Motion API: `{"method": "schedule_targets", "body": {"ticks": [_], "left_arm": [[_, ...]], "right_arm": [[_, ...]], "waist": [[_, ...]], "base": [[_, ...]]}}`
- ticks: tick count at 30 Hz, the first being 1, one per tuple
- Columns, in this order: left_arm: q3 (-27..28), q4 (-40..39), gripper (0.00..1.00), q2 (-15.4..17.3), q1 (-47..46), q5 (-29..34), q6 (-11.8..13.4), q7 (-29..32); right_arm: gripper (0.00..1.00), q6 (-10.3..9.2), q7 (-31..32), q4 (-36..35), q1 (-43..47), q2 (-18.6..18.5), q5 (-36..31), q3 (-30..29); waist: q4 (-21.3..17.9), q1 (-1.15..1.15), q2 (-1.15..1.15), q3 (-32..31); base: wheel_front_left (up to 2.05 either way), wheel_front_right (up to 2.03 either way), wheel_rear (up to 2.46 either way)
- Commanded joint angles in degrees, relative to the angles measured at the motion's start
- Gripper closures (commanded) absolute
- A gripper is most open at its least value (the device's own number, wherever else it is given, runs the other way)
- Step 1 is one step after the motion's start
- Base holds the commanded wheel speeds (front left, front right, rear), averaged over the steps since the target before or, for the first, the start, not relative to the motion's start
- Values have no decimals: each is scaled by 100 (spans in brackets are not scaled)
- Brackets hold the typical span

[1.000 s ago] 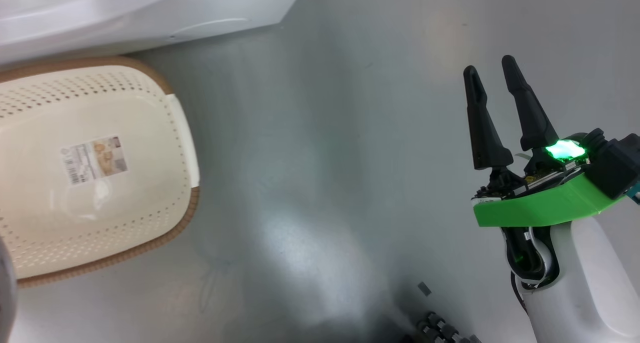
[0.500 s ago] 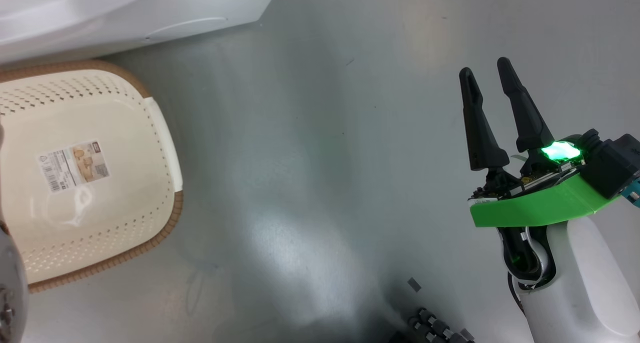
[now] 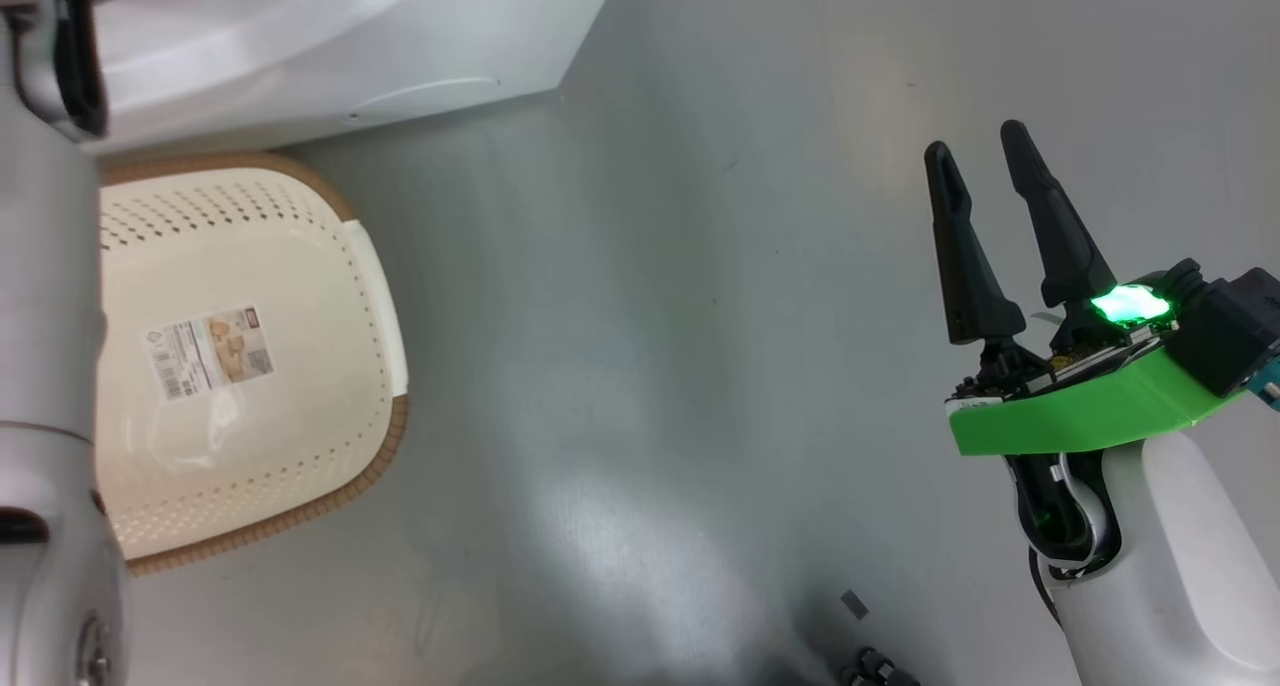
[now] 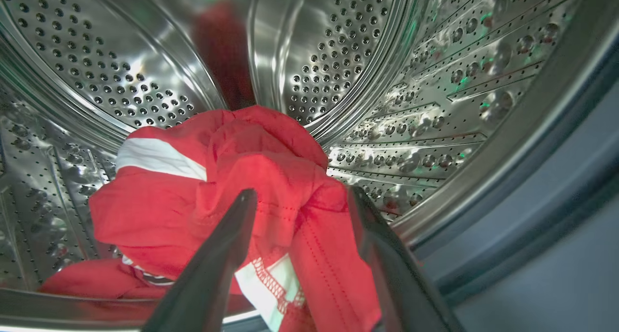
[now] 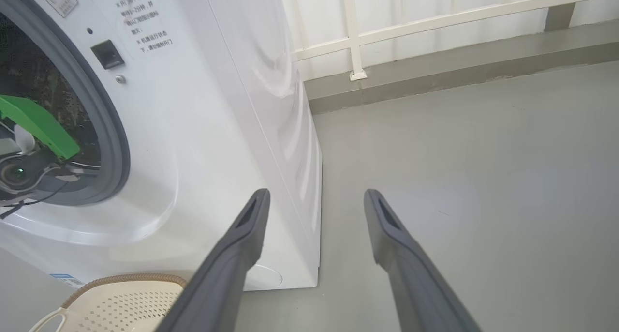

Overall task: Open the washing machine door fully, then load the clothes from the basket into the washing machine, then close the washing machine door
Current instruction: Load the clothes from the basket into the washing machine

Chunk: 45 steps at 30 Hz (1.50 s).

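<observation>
Inside the perforated steel drum of the washing machine (image 4: pixel 338 56), my left gripper (image 4: pixel 302 192) stands open, its fingers wide apart. The red clothes (image 4: pixel 217 177) with white stripes lie bunched between and beyond the fingers on the drum's bottom. The cream basket (image 3: pixel 300 386) sits on the floor in front of the white washing machine (image 3: pixel 350 56), with nothing in it but its paper label. Out over the bare floor my right gripper (image 3: pixel 985 151) is open and holds nothing. In the right wrist view my right gripper (image 5: pixel 315 194) points past the washing machine's corner (image 5: pixel 217 128). The door is out of view.
My pale left forearm (image 3: pixel 40 316) runs up the head view's left edge over the basket's side. Its green wrist (image 5: pixel 34 121) sits in the opening inside the grey rubber ring (image 5: pixel 113 143). A white railing (image 5: pixel 435 22) and kerb stand behind; grey floor spreads to the right.
The head camera has shifted a little. My left forearm has come into the head view along its left edge, reaching up to the machine. The right gripper stays as it was.
</observation>
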Motion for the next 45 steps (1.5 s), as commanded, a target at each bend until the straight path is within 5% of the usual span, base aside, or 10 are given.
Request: {"method": "schedule_targets", "body": {"ticks": [1,30,45], "left_arm": [[34,-186,0,172,112,-23,-34,-44],[328,-1357,0,250,2527,-297,-504,-44],[672,-3111,0,-52,4794,-295,-553,-45]], "right_arm": [[0,9,-26,-111,142,-63,7,90],[0,9,-26,147,463,-280,25,222],[0,9,-26,377,917,-464,55,349]], "waist": [[84,0,0,-108],[593,0,0,-1656],[1016,0,0,-2688]], "base": [[0,0,0],[0,0,0],[0,0,0]]}}
